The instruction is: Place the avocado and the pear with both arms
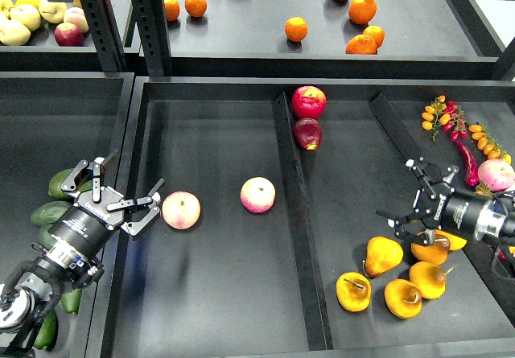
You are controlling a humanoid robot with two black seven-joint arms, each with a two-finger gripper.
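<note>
Several dark green avocados (50,212) lie in the left tray, beside and partly under my left arm. My left gripper (130,186) is open and empty. It is just right of the avocados, over the middle tray's left edge, with its fingertips close to a pink-yellow apple (181,210). Several golden pears (384,255) lie in a cluster at the front of the right compartment. My right gripper (396,191) is open and empty, just above and behind the cluster. The nearest pear (434,251) is partly hidden under it.
A second pink-yellow apple (257,195) lies in the middle compartment. Two red apples (309,101) sit at the back by the divider (299,221). Cherry tomatoes (438,117), a red chili (468,162) and an apple (496,174) are at the far right. Oranges (296,29) lie on the upper shelf.
</note>
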